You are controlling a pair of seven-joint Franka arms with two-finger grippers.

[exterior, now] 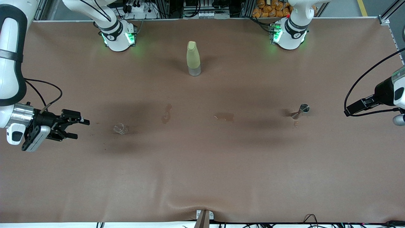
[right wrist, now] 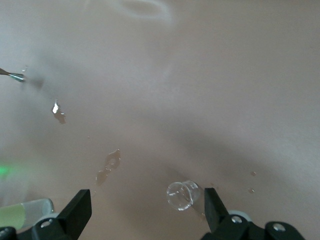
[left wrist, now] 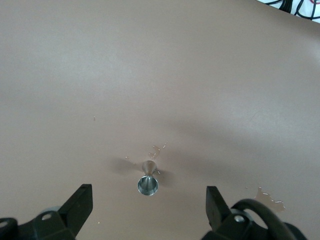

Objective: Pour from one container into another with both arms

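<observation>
A small clear glass cup [exterior: 121, 128] [right wrist: 183, 195] sits on the brown table toward the right arm's end. My right gripper [exterior: 83, 129] [right wrist: 146, 212] hangs open well above the table, some way off from it, nothing between its fingers. A small metal measuring cup [exterior: 302, 110] [left wrist: 148, 184] stands toward the left arm's end. My left gripper [exterior: 354, 107] [left wrist: 149, 207] is open and empty, short of the metal cup and high above the table. A tall pale yellow-green bottle [exterior: 193, 58] [right wrist: 25, 212] stands upright between the two arm bases, farther from the front camera than both cups.
Wet patches [exterior: 166, 114] [exterior: 224, 116] darken the brown table cover [exterior: 202, 164] between the two cups, and small drops [left wrist: 157, 150] lie by the metal cup. The arm bases [exterior: 118, 38] [exterior: 289, 36] stand along the table's edge by the bottle.
</observation>
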